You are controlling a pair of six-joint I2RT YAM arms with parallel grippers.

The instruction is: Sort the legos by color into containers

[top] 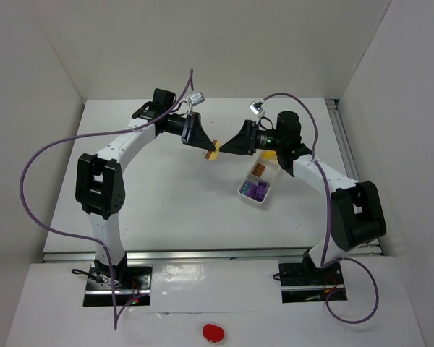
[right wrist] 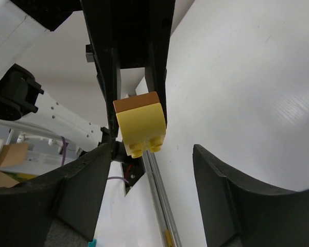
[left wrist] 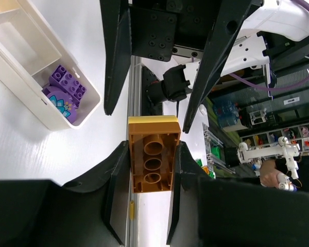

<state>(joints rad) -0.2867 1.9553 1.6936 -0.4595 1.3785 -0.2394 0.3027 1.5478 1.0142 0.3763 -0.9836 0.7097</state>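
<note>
- the left gripper [left wrist: 150, 152] is pinching an orange brick [left wrist: 153, 170] by its two long sides, with both pads pressing flat against it.
- the hollow underside of this brick, with three round tubes in a row, is facing the left wrist camera.
- a yellow brick [right wrist: 141, 128] is sitting joined to the orange one. its studs are showing on the side away from the orange one.
- the joined pair is hanging in the air over the middle of the table [top: 166, 195], touching nothing but the left gripper's pads.
- the right gripper [right wrist: 152, 154] is facing the left one head-on with its jaws spread wide, gripping nothing.
- in the right wrist view the yellow brick is lying beyond the right fingertips and clear of both.
- in the left wrist view the right fingers are flanking the far end of the pair. a gap is showing on one side, and the other side is too close to tell.
- the tray [left wrist: 51, 116] is resting on the table to the right of the meeting point, near the right arm's forearm.
- purple bricks [left wrist: 66, 85] are lying in the tray's end compartment, one of them bearing a teal flower print.
- a second orange brick [top: 259, 170] is lying in the next compartment of the tray.
</note>
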